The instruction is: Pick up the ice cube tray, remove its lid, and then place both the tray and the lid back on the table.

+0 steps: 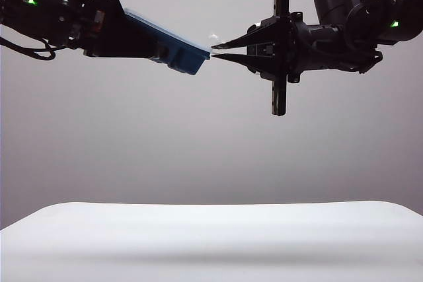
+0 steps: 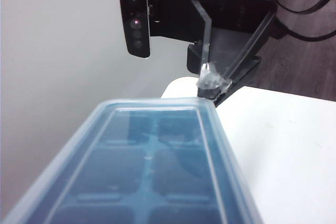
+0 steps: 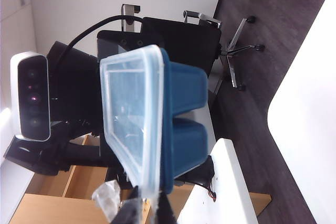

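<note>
Pinched tips of the right gripper [image 1: 213, 50] nipped the thin frosted plastic lid [image 3: 128, 116] corner tab (flexible, slippery); the left gripper [image 1: 158, 49] clamped the soft navy six-cell ice cube tray [image 1: 182, 57] aloft.

Soft, even light all round, with the arms nearly black against a pale wall.

In the exterior view the table [image 1: 211, 236] glows white with only a faint grey band of shadow along its front, and the left gripper [image 1: 155, 49] and right gripper [image 1: 215, 51] read almost as silhouettes. In the left wrist view the lid [image 2: 152, 156] sits so close that its near edge goes soft and blurred, with a milky sheen over the ice cube tray [image 2: 147, 177]. The right wrist view is sharper, the background chair slightly hazy, and the lid rim catches bright highlights.
</note>
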